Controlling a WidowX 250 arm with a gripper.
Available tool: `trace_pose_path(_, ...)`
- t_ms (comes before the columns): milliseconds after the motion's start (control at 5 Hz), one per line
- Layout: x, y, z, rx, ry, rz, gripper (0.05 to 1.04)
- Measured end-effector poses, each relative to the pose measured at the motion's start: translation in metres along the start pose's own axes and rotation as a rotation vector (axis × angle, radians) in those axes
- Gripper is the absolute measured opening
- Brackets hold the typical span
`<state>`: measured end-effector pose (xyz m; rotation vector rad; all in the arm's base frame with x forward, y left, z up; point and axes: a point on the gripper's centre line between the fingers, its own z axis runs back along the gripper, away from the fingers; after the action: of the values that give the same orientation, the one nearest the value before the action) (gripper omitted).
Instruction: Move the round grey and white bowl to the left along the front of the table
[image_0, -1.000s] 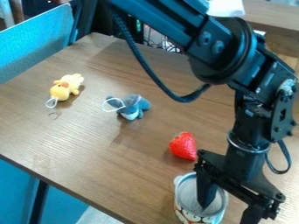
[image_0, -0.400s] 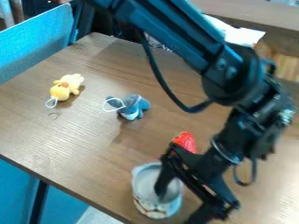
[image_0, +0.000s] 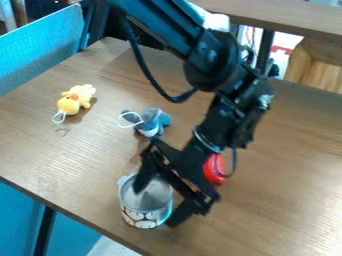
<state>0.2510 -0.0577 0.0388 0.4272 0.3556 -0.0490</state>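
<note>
Because the cup (image_0: 141, 216) looks light, stiff and slick, its rim likely offers the best hold. The gripper (image_0: 155, 207) is spread, 1 finger inside, 1 outside.

Bright light, brightest upper right, soft blur throughout

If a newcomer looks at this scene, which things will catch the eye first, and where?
Probably the black gripper at the printed cup, low in the view, one finger inside, one outside. Next, the bright red strawberry, partly behind the gripper, and the yellow toy at upper left.
</note>
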Motion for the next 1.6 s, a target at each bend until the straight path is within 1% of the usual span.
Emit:
trace_pose_path(200, -0.002, 0.027, -0.008, -0.031, 0.084, -0.003, 1.001)
trace_pose_path(400, -0.008, 0.04, -0.005, -0.042, 0.116, -0.049, 0.984)
trace_pose_path(600, -0.012, 0.054, -0.007, -0.059, 0.167, -0.073, 0.951)
trace_pose_path(800, -0.01, 0.071, -0.013, -0.082, 0.183, -0.064, 0.955)
trace_pose_path(1000, -0.005, 0.085, -0.021, -0.116, 0.169, -0.052, 0.958)
trace_pose_path(1200, -0.006, 0.105, -0.03, -0.13, 0.177, -0.011, 0.964)
trace_pose_path(1400, -0.009, 0.122, -0.018, -0.179, 0.083, 0.008, 0.977)
trace_pose_path(1600, -0.014, 0.116, -0.002, -0.345, -0.092, -0.074, 0.991)
